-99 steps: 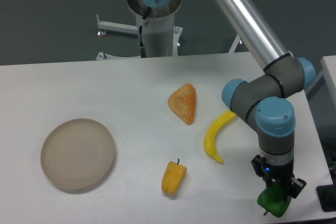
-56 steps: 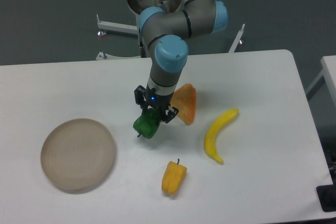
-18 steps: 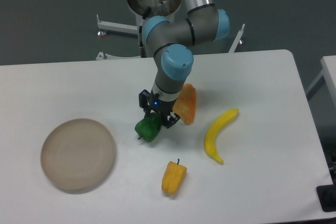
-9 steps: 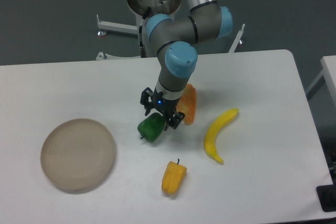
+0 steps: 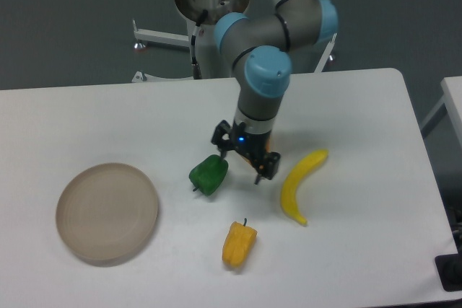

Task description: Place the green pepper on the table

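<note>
The tool (image 5: 245, 160) hangs with its fingers spread and holding nothing, just right of the green pepper (image 5: 209, 175), which lies on its side on the desk (image 5: 86, 117) near the middle, its stem toward the near edge. The placing looks done; the sound finish, I judge, is a straight lift clear, without brushing the pepper or the banana (image 5: 299, 185) close by toward the right edge. No brand, label or writing can be read anywhere.
</note>
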`<action>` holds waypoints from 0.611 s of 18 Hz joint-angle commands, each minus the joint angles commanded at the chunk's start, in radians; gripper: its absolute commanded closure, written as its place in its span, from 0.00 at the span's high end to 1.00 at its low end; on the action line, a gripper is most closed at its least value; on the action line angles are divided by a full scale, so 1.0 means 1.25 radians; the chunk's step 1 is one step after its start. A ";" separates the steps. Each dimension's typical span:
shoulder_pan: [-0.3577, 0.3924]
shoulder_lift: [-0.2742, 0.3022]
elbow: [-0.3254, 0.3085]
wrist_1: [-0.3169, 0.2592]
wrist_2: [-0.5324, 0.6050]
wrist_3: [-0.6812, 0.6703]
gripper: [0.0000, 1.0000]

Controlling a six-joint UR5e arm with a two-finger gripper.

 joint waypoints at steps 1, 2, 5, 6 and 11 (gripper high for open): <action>0.004 -0.013 0.023 0.000 0.007 0.005 1.00; 0.007 -0.028 0.045 0.000 0.023 0.013 1.00; 0.014 -0.071 0.104 0.001 0.064 0.049 1.00; 0.014 -0.083 0.119 0.005 0.071 0.069 1.00; 0.031 -0.134 0.195 0.012 0.102 0.107 1.00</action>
